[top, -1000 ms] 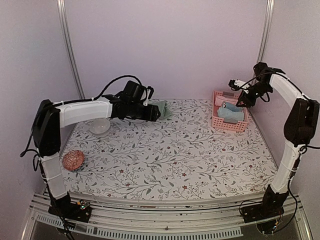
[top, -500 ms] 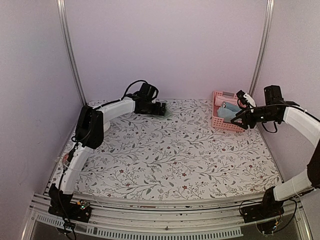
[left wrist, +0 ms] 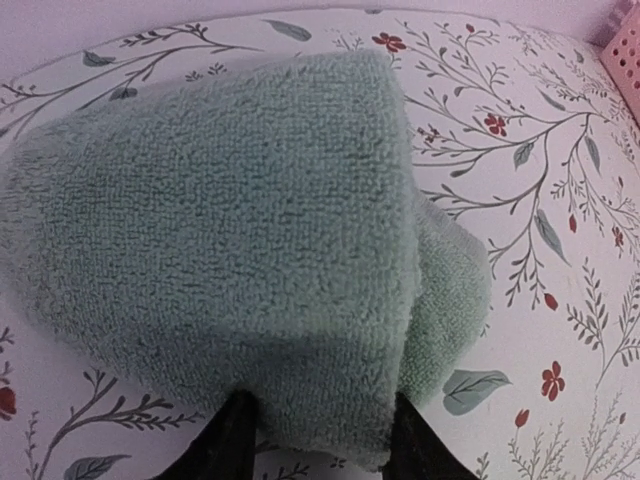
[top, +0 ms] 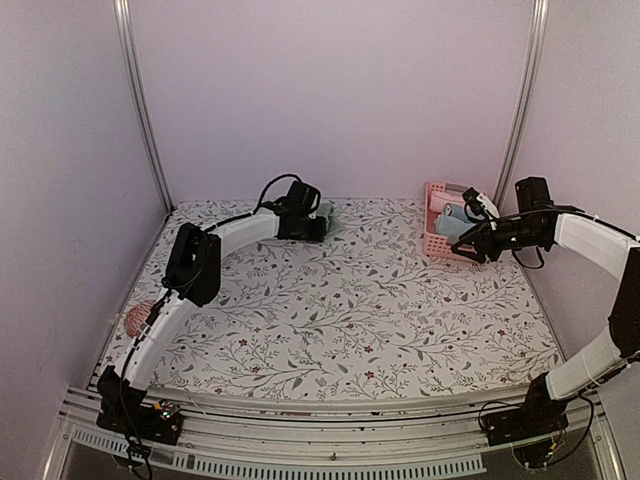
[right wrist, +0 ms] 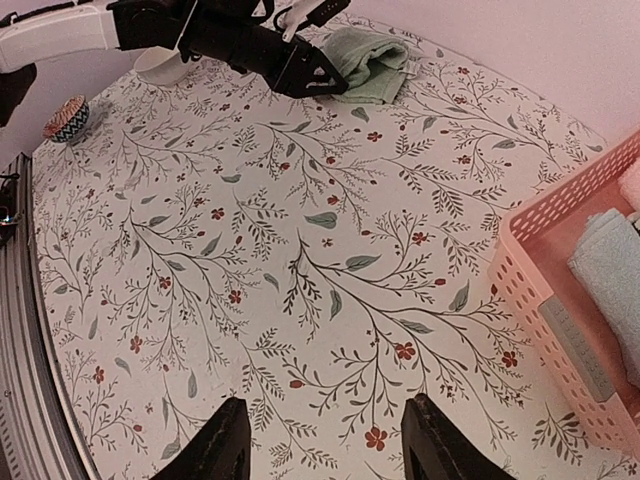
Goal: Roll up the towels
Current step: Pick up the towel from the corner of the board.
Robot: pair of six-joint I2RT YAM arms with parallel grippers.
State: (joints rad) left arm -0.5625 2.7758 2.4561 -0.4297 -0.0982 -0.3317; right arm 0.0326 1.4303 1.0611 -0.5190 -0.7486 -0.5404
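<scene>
The sage-green towel (top: 331,218) lies bunched at the back of the table and fills the left wrist view (left wrist: 230,230). My left gripper (top: 317,227) (left wrist: 325,445) reaches in from the left. Its two fingers (left wrist: 235,445) press on either side of the towel's thick near fold. A light blue towel (top: 456,223) (right wrist: 612,268) lies inside the pink basket (top: 447,248) (right wrist: 545,290). My right gripper (top: 470,241) (right wrist: 330,450) hangs open above the floral cloth just in front of the basket, with nothing between its fingers. The green towel (right wrist: 372,52) and the left gripper (right wrist: 318,74) also show far off in the right wrist view.
A patterned red bowl (top: 136,320) (right wrist: 66,116) sits at the table's left edge, partly behind my left arm. A white bowl (right wrist: 158,66) stands near the left arm's forearm. The wall runs close behind the green towel and the basket.
The left arm has stretched out to the back and its jaws have narrowed round the green towel. The right arm has moved from above the basket to its front side.
</scene>
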